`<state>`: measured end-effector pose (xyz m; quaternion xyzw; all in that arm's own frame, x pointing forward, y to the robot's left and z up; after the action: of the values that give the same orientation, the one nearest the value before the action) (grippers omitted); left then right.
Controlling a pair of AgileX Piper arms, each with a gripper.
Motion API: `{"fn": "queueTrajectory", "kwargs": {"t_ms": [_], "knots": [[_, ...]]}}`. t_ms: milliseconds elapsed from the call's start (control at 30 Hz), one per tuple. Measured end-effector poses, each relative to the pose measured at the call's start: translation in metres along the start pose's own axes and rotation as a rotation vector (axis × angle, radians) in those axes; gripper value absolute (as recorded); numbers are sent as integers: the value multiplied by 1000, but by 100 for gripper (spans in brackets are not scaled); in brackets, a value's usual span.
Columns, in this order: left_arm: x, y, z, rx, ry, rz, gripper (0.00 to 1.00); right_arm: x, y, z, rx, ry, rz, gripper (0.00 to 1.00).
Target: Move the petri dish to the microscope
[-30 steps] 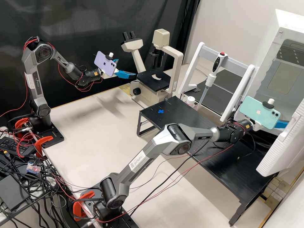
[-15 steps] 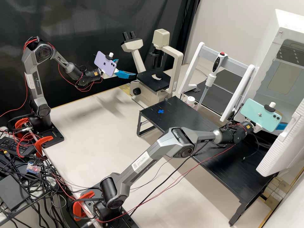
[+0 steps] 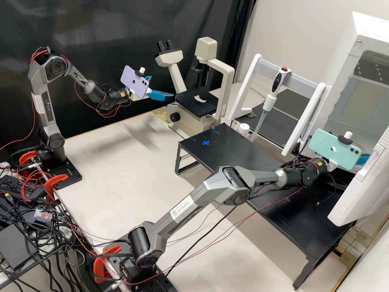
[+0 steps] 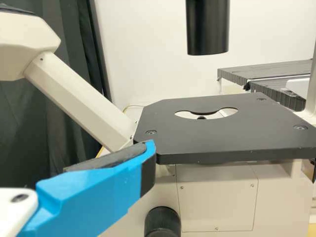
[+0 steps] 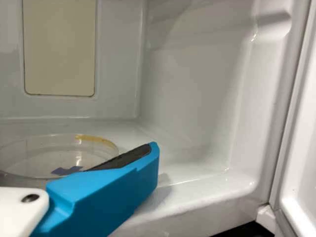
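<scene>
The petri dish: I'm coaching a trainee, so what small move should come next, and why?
Probably ease the right gripper in around the petri dish before closing: the dish rests on the cabinet floor, ungripped, beside one finger's black pad.

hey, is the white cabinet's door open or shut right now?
Open. In the high view the door stands swung outward, and the right wrist view looks into the cabinet.

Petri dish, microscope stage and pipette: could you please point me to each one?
Petri dish (image 5: 49, 156): right wrist view, middle of its clear disc.
Microscope stage (image 4: 217, 132): left wrist view, bare black top.
Pipette (image 3: 269, 103): high view, white collar.
</scene>
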<state>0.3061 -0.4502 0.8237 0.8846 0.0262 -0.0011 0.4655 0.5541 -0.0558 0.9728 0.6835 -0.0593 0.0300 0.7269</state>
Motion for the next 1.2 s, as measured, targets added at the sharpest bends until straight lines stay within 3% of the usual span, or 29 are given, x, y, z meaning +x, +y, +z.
{"fn": "queueTrajectory", "kwargs": {"t_ms": [1200], "knots": [[0, 0, 0, 0, 0, 0, 100, -15, -1, 13, 17, 17, -22, 0]]}}
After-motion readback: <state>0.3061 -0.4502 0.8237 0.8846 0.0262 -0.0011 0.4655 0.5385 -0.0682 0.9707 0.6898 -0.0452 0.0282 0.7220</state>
